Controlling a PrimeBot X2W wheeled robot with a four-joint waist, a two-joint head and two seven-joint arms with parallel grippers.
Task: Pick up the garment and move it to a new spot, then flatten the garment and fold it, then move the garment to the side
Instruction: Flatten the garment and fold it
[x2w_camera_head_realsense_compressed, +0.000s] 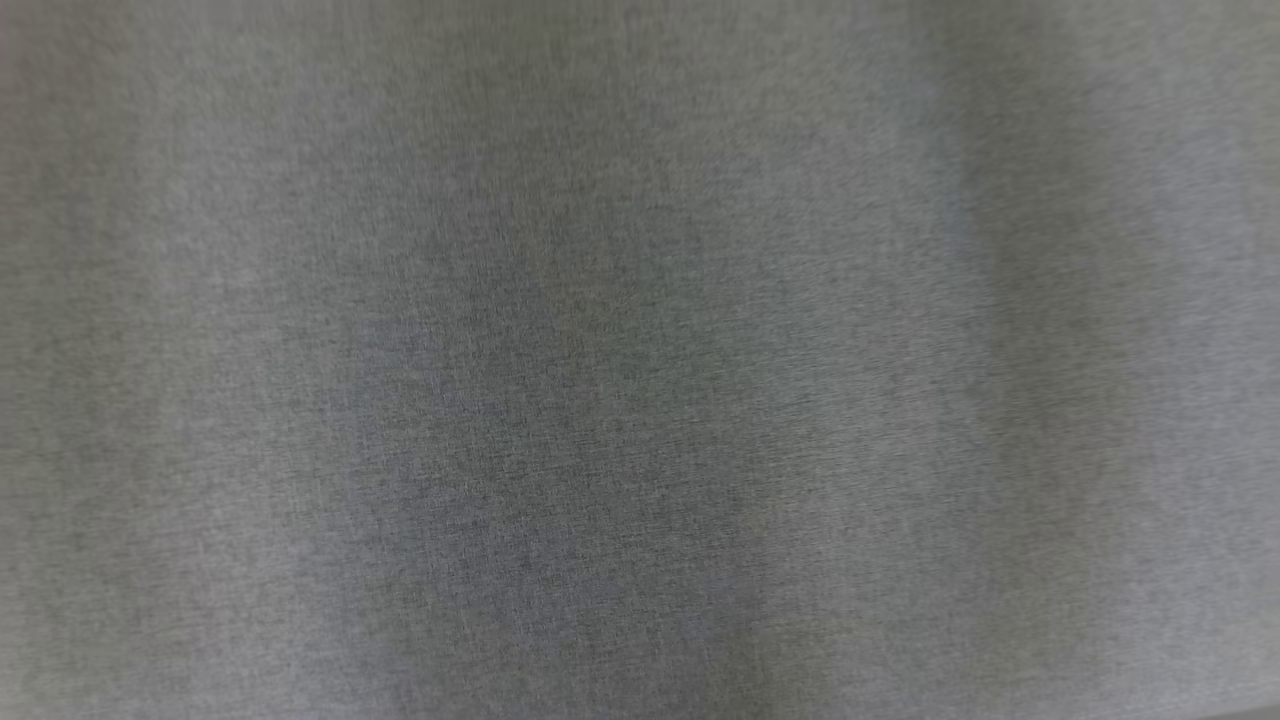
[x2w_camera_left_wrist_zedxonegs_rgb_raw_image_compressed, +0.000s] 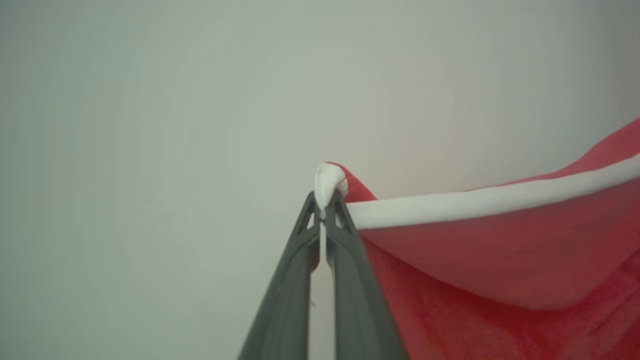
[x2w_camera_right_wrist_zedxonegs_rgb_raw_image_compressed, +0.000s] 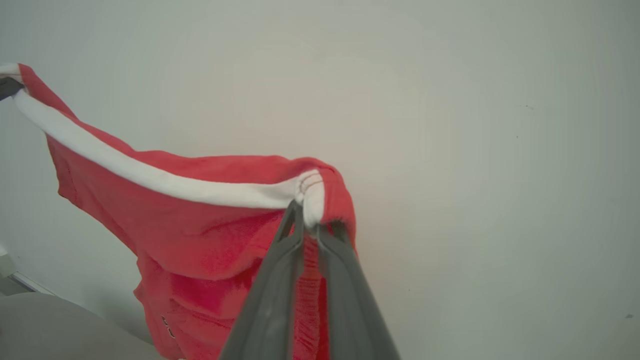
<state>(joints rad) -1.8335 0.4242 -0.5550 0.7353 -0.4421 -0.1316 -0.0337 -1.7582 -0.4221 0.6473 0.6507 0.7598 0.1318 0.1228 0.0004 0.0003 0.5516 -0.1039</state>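
Red fleecy cloth, the garment (x2w_camera_left_wrist_zedxonegs_rgb_raw_image_compressed: 500, 270), is hanging in the air between the two grippers, stretched along its white band (x2w_camera_left_wrist_zedxonegs_rgb_raw_image_compressed: 475, 202). In the left wrist view the left gripper (x2w_camera_left_wrist_zedxonegs_rgb_raw_image_compressed: 324, 212) is pinching one end of that band. Its fingers are pressing together, with a white tuft poking out above the tips. From there the band is running off toward 3 o'clock and the red body is sagging toward 5 o'clock.

In the right wrist view the right gripper (x2w_camera_right_wrist_zedxonegs_rgb_raw_image_compressed: 307, 225) is clamping the other end of the band, where white trim and a bunched red hem are folding over the fingertips. The band is stretching away toward 10 o'clock, ending at a dark fingertip at the 9 o'clock edge: the left gripper holding the far corner. Below the band the garment is drooping in loose folds toward 7 o'clock.

A pale wall (x2w_camera_right_wrist_zedxonegs_rgb_raw_image_compressed: 475, 150) is standing behind the cloth in both wrist views. A grey rounded edge (x2w_camera_right_wrist_zedxonegs_rgb_raw_image_compressed: 55, 325) is showing at 7 o'clock near the lowest folds; whether they are touching I cannot tell. In the head view a grey woven surface (x2w_camera_head_realsense_compressed: 640, 360) is appearing blurred, crossed by soft darker bands.
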